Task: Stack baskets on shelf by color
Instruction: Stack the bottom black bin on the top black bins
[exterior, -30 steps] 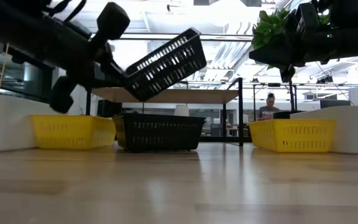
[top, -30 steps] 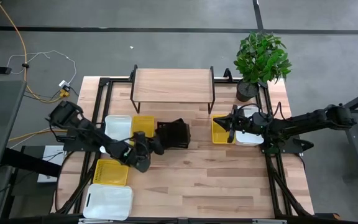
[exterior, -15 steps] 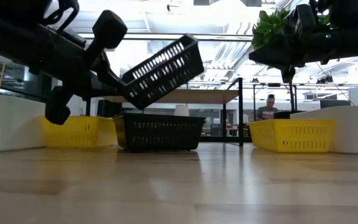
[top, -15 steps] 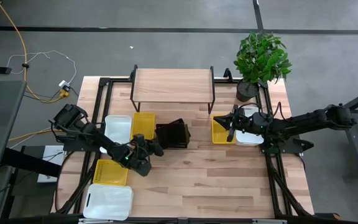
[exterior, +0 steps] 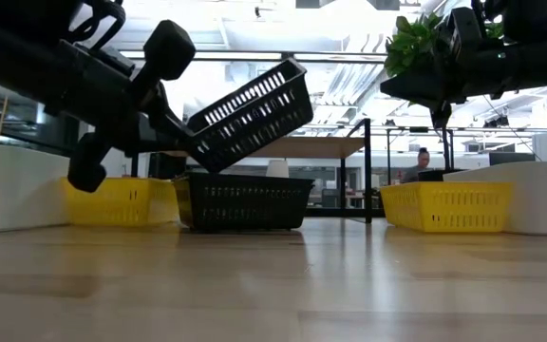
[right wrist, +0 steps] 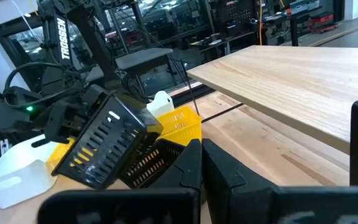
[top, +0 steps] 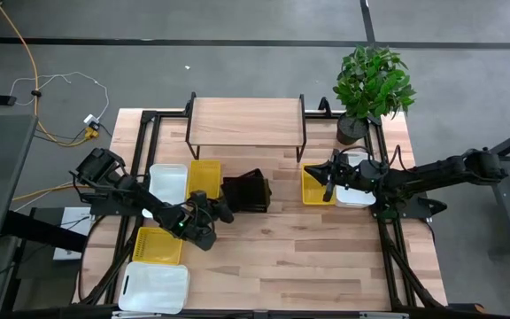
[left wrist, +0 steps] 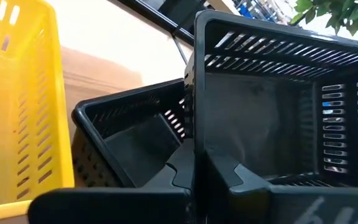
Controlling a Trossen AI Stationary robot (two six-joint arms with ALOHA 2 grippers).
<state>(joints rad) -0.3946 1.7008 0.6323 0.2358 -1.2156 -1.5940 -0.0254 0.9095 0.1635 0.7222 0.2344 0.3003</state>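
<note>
Even overhead light falls on my table (top: 326, 257), with soft, faint shadows. From table height, bright ceiling lights (exterior: 349, 19) glare behind me, leaving my arms dark silhouettes. The near tabletop blurs; my wrist views blur close up.

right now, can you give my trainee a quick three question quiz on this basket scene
1. True or false: the wooden shelf already has baskets stacked on it.
2. What is the left pincer holding? A) a yellow basket B) a tilted black basket C) the plant
3. Fill in: the lifted basket hangs above a second ____ basket on the table.

Key
1. False, its top is bare.
2. B, gripped by its rim and raised off the table.
3. Black. The right pincer is shut, holding nothing, over a yellow basket.
</note>
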